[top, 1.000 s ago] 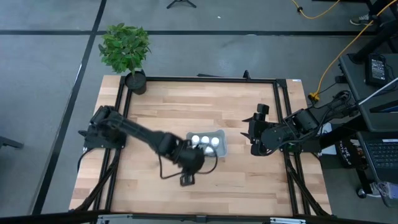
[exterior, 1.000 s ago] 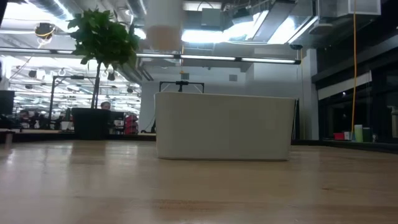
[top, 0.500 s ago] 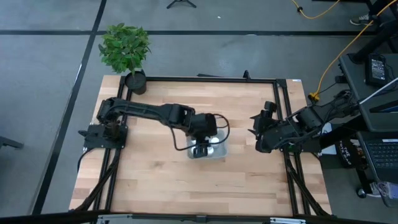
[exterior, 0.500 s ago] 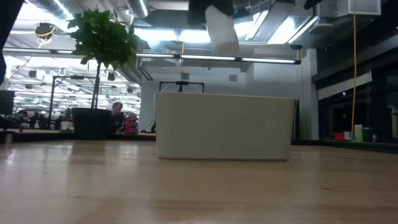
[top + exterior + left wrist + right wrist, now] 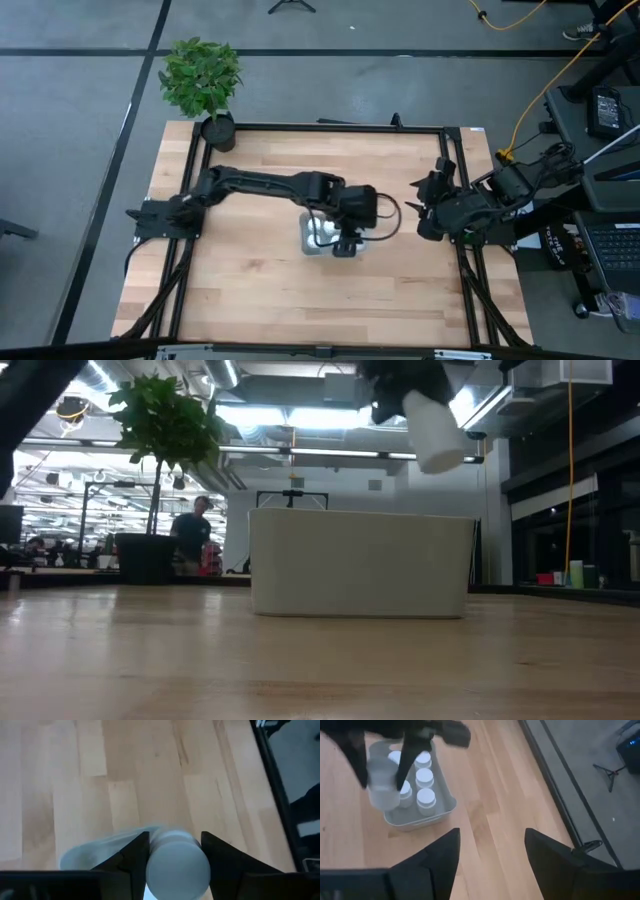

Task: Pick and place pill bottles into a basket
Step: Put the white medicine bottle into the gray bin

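Placing step: left gripper hangs over the basket at mid-worktop, fingers clamped on a pill bottle. Other bottles already sit inside. Next move, prob.: lower into a free spot, release. Right gripper waits at right edge, fingers apart.

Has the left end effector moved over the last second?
Yes. In the high view the left end effector, shut on a pill bottle, has swung from the basket's left front corner to its right end.
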